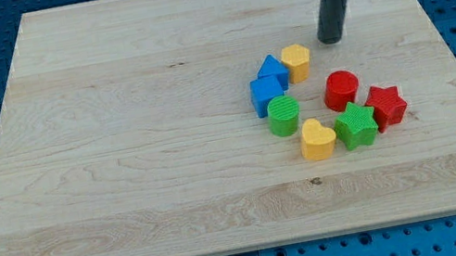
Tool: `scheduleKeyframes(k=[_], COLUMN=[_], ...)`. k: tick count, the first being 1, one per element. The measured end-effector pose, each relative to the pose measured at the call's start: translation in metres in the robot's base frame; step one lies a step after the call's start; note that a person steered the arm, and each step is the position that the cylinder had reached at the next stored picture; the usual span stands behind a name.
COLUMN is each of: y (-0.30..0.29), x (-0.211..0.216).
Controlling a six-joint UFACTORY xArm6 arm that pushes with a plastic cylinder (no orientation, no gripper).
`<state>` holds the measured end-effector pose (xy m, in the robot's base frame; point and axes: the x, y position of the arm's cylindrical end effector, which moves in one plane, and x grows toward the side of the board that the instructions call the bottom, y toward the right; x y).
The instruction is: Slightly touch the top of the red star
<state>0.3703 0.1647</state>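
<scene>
Item: red star (386, 105) — right of centre in the frame, the rightmost of a cluster of eight blocks on the wooden bench (114, 120). It touches, or very nearly touches, the green star (356, 124) at its lower left; the red cylinder (341, 89) sits just beside it to the upper left.

Handling, as we judge it: a small, rigid, light piece on smooth wood. It should slide at the least nudge, so contact wants to be faint. There is nothing to take hold with; we have no hand, only a rod, so open or clenched does not apply. The place to meet the star is its upper point, the side facing the frame's top, which stands free of neighbours.

Our tip (331, 39): upper right of centre, on bare wood, apart from every block — above the red cylinder and to the right of the yellow block (296, 61).

Other stock: two blue blocks (269, 83) touching each other, green cylinder (283, 115), yellow heart (318, 139).

Risk: pushing too far shoves the star into the green star.
</scene>
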Motion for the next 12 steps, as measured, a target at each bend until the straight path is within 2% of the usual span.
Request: scheduleKeyframes(k=[3,4,12], y=[0.022,0.024,0.048], x=[0.084,0.100,0.100])
